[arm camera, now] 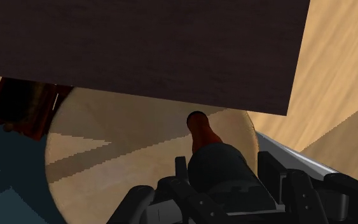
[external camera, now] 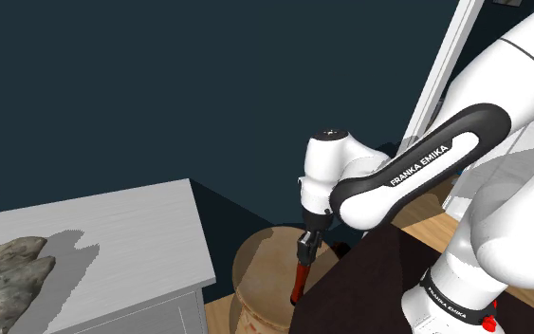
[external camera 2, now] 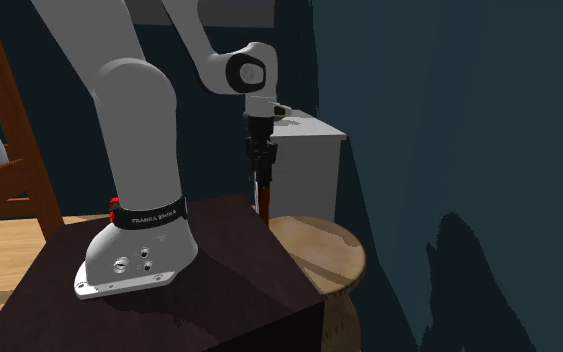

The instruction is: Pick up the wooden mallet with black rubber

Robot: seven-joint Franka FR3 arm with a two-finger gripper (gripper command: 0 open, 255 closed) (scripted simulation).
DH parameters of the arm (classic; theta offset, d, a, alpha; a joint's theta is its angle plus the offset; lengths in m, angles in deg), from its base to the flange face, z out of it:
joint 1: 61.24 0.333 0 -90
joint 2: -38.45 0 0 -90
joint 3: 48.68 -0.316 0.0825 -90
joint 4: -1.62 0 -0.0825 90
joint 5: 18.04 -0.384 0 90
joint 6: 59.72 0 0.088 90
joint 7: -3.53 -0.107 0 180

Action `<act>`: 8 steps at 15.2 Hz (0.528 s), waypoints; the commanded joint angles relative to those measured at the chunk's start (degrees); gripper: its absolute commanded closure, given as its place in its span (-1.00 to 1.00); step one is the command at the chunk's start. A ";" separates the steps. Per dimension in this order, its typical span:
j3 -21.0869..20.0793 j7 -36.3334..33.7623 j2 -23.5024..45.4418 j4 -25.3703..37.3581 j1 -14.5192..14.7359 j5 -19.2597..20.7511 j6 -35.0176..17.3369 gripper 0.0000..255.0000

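while the claw (external camera: 305, 249) clenches the mallet (external camera: 298, 282) by its black head, the reddish handle points down at a round wooden stool (external camera: 258, 266); the wrist view shows the head clasped between the fingers (arm camera: 268, 170), the shoulder view the handle below them.
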 commanded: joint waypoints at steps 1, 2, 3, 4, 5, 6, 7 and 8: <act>0.00 0.00 0.04 -0.04 -0.01 0.00 0.02 1.00; 0.00 0.00 0.02 -0.05 0.00 0.00 0.03 1.00; 0.01 0.01 -0.02 -0.10 0.01 -0.02 0.02 1.00; 0.19 0.17 -1.07 0.06 0.17 -0.20 1.22 1.00; 0.38 0.31 -2.10 0.23 0.32 -0.35 2.41 1.00; 0.57 0.43 -3.09 0.43 0.45 -0.47 3.60 1.00; 0.76 0.53 -4.07 0.64 0.57 -0.57 4.77 1.00; 0.94 0.63 -5.01 0.87 0.68 -0.64 5.94 1.00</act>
